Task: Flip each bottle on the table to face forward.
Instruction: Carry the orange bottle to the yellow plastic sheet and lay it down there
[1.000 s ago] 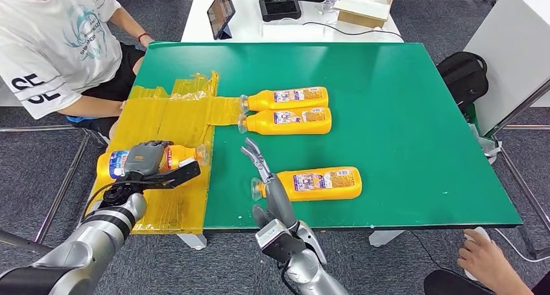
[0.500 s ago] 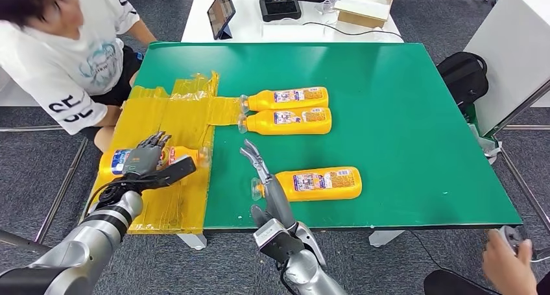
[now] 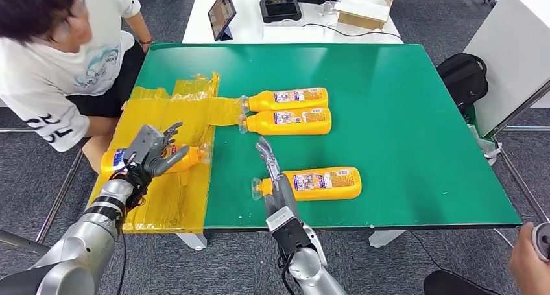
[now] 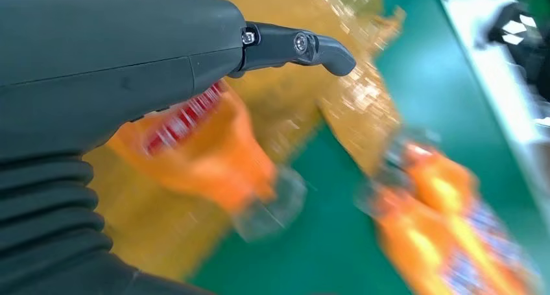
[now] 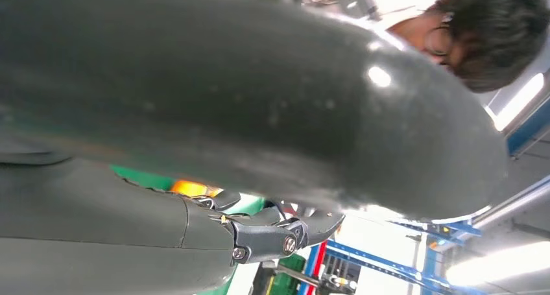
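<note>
— Starting at the fingers: on our left hand [image 3: 152, 153] they are spread apart and hold nothing, hovering just over the near-left bottle [image 3: 133, 161], which lies on its side on the yellow plastic sheet [image 3: 165, 201] with its clear cap toward the middle of the green table [image 3: 402, 113].

— And our right hand [image 3: 272, 175]?

— Its fingers are stretched out long and straight, nothing between them, over the cap end of the front bottle [image 3: 318, 183]. Whether a finger touches that cap we cannot tell.

— Where are the rest?

— Two more orange bottles [image 3: 288, 110] lie side by side further back, touching, caps at the sheet's edge. All the bottles have labels showing (too small to read).

— How will one handle?

— We judge them full, so fairly heavy, with stiff plastic walls that are smooth and likely slippery; the flattish body should settle on a broad face, not roll far. We would wrap the left hand round the mid-body at the label, not the narrow neck. The crinkled sheet may drag along underneath.

— Anyone close?

— A person in a white shirt [image 3: 61, 61] leans at the table's left corner.
</note>
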`<state>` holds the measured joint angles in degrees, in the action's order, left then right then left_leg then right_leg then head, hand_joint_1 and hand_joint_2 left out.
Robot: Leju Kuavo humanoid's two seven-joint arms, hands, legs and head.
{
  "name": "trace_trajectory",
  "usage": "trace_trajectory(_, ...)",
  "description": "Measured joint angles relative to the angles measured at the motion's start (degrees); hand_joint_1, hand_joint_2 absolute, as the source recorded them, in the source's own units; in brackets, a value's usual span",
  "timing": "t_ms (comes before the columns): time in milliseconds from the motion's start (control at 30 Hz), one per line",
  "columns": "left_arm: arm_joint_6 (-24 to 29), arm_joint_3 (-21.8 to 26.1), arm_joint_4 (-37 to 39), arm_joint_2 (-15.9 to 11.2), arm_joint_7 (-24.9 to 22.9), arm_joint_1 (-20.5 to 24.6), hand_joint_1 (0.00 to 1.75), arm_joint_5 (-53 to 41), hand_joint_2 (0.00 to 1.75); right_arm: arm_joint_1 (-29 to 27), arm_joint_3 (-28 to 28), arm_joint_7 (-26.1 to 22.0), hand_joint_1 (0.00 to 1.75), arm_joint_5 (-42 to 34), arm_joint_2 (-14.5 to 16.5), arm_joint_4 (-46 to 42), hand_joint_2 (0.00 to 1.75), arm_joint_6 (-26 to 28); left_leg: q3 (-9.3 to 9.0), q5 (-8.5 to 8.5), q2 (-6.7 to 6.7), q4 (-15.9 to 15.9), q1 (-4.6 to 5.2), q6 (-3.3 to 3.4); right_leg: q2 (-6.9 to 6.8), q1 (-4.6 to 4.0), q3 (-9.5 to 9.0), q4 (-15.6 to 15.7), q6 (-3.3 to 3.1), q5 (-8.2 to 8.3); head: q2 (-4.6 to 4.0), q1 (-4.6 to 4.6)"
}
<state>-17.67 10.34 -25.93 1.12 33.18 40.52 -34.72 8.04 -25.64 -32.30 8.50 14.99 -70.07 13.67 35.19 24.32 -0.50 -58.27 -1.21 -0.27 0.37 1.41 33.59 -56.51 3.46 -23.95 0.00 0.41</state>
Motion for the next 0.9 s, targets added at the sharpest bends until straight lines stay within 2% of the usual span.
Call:
trace_trajectory(100, -1.48, 0.43, -2.53, 0.43, 1.10, -1.01, 0.00, 6.55, 0.00, 0.01, 0.34, 0.00, 0.00, 0.01, 0.16, 0.67, 0.00, -0.29, 0.03, -0.01, 0.00, 0.00, 0.00, -0.01, 0.00, 0.00, 0.03, -0.01, 0.00, 0.00, 0.00, -0.01)
trace_trajectory(233, 0.34, 0.58, -6.14, 1.25, 2.18, -2.19, 0.00, 11.23, 0.00, 0.03, 0.64, 0.00, 0.00, 0.39, 0.35, 1.36, 0.00, -0.31, 0.07, 0.00, 0.01, 0.00, 0.00, -0.01, 0.00, -0.01, 0.08, -0.01, 0.00, 0.00, 0.00, -0.02)
trace_trajectory(267, 0.71, 0.62, -6.93, 1.46, 2.28, -2.50, 0.00, 11.75, 0.44, 0.04, 0.71, 0.00, 0.00, 0.49, 0.37, 1.52, 0.00, -0.31, 0.09, 0.00, 0.00, 0.00, 0.00, -0.01, 0.00, -0.01, 0.10, -0.01, 0.00, 0.00, 0.00, -0.02)
trace_trajectory(367, 2.05, 0.76, -8.73, 1.90, 2.63, -3.27, 0.00, 12.84, 1.75, 0.06, 0.92, 0.01, 0.00, 1.00, 0.43, 1.93, 1.31, -0.24, 0.14, 0.00, 0.00, 0.00, 0.00, -0.01, 0.00, -0.01, 0.15, 0.00, 0.00, 0.00, 0.00, -0.02)
trace_trajectory(400, 3.45, 0.87, -9.39, 2.15, 3.00, -3.55, 0.00, 13.56, 1.75, 0.06, 0.95, 0.05, 0.00, 1.55, 0.43, 2.02, 1.75, -0.10, 0.14, 0.00, 0.00, 0.00, 0.00, -0.01, 0.00, 0.00, 0.15, 0.00, 0.00, 0.00, 0.00, -0.02)
trace_trajectory(467, 8.74, 1.12, -11.58, 2.96, 4.20, -4.54, 0.00, 15.27, 1.75, 0.13, 0.96, 0.44, 0.00, 3.72, 0.33, 2.09, 1.75, 0.64, 0.15, 0.00, 0.00, 0.00, 0.00, -0.01, 0.00, 0.00, 0.16, 0.00, 0.00, 0.00, 0.00, -0.02)
trace_trajectory(533, 16.72, 1.27, -15.08, 4.11, 5.59, -6.08, 0.00, 16.50, 1.75, 0.39, 0.94, 1.61, 0.00, 7.40, -0.16, 2.10, 1.75, 2.04, 0.15, 0.00, 0.01, 0.00, 0.00, -0.01, 0.01, 0.00, 0.15, 0.00, 0.00, 0.00, 0.00, -0.01)
trace_trajectory(600, 24.39, 1.07, -19.66, 5.28, 6.51, -8.35, 0.00, 17.42, 1.75, 0.93, 0.98, 3.92, 0.00, 12.03, -1.24, 1.91, 1.75, 3.48, 0.16, 0.00, 0.01, 0.00, 0.01, -0.01, 0.01, 0.01, 0.16, 0.01, 0.00, 0.00, 0.00, -0.02)
trace_trajectory(667, 29.82, 0.28, -25.04, 6.27, 6.89, -11.51, 0.00, 18.40, 1.75, 1.79, 1.33, 7.14, 0.00, 16.62, -3.02, 1.22, 1.75, 4.18, 0.17, 0.01, 0.00, -0.01, 0.02, 0.00, 0.00, 0.03, 0.16, 0.03, 0.00, 0.00, 0.00, -0.03)
trace_trajectory(767, 34.66, -1.72, -32.58, 7.60, 7.03, -16.64, 0.00, 18.94, 1.75, 3.92, 2.57, 12.98, 0.00, 23.05, -6.26, -0.14, 1.75, 3.24, 0.19, 0.02, -0.01, -0.01, 0.05, 0.01, 0.00, 0.06, 0.17, 0.05, 0.01, 0.00, 0.00, -0.02)
trace_trajectory(900, 37.63, -5.24, -39.04, 8.82, 7.06, -22.32, 0.00, 18.16, 1.75, 7.58, 3.84, 20.51, 0.00, 29.16, -10.43, -0.70, 1.75, -1.20, 0.20, 0.02, -0.02, -0.01, 0.07, 0.02, 0.00, 0.10, 0.18, 0.06, 0.05, 0.03, 0.00, -0.02)
